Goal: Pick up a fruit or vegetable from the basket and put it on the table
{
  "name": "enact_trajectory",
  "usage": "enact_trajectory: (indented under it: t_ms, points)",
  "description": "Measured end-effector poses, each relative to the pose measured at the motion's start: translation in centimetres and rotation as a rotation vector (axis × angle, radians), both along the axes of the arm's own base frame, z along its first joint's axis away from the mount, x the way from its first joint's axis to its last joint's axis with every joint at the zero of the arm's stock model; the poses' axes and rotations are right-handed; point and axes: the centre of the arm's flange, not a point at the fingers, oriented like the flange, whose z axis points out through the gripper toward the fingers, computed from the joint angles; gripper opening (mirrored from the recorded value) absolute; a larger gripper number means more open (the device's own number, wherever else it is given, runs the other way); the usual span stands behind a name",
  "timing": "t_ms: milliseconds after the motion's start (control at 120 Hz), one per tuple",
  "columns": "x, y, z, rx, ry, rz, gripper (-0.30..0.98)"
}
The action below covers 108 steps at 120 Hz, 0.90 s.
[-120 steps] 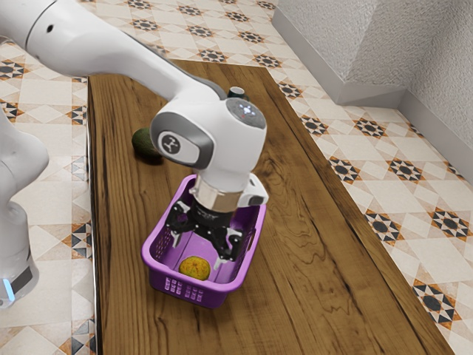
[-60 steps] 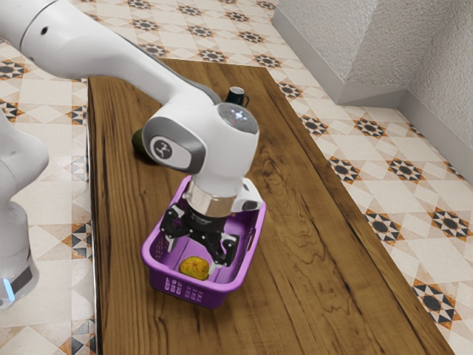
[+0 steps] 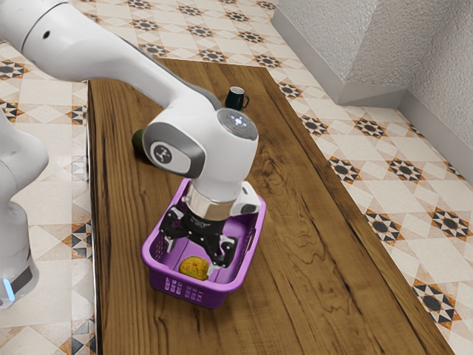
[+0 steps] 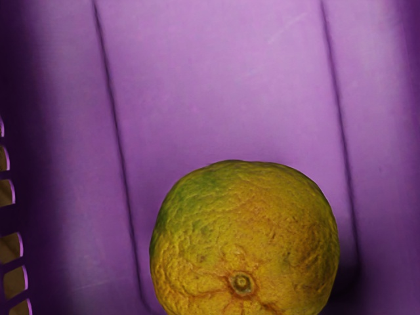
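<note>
Because the round citrus fruit [image 3: 194, 268] lies low inside the purple basket [image 3: 213, 297], the gripper [image 3: 190, 260] reaches down within its walls, fingers spread apart, presumably so they can straddle it before closing

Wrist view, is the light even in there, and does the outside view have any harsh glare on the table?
Wrist view: uneven; the basket floor looks pale, the basket walls fall to dark purple, and a dark shadow sits beside the fruit. Exterior view: soft light, no harsh glare on the table.
</note>
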Motion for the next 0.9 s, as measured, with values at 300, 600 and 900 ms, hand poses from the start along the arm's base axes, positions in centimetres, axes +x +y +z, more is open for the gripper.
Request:
enact_trajectory:
  t_ms: [300, 600, 900]
  points:
    - [0.7, -0.2, -1.1, 0.01, -0.019, -0.005, 0.69]
    - [0.8, 0.1, -1.7, 0.013, -0.023, -0.003, 0.69]
    - [1.2, -0.2, -2.9, 0.015, -0.023, -0.004, 0.69]
